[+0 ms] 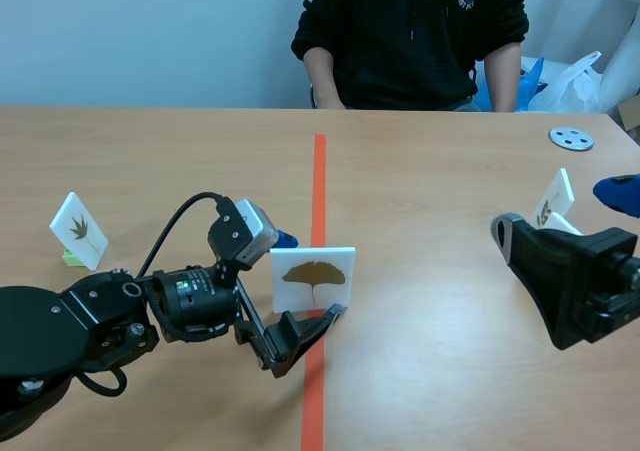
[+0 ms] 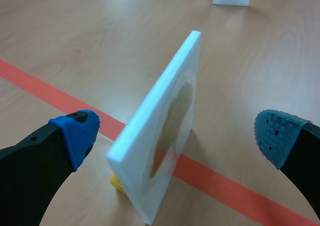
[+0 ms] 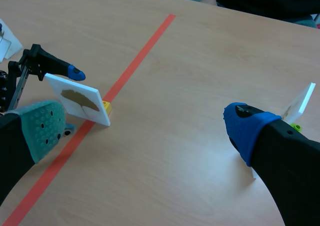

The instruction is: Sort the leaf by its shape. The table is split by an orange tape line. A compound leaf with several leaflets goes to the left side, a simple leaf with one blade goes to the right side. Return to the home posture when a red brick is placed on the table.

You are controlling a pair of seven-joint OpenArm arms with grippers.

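Bright, even light; soft shadows.

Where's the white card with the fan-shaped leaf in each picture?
Scene view: card mid-table on the orange tape line, by the left fingers.
Left wrist view: card edge-on between the open left fingers.
Right wrist view: card ahead of the right fingers, on the tape.
Shared landmark: the orange tape line.

Left arm (image 1: 90,321) was stretched out low from its side, with the left gripper (image 2: 178,136) ending up around the centre. Its fingers were spread wide, one further out and one nearer the robot, blue pads (image 2: 80,133) facing each other. Right arm (image 1: 585,281) sat low on its own side, right gripper (image 3: 146,128) gaping wide too.
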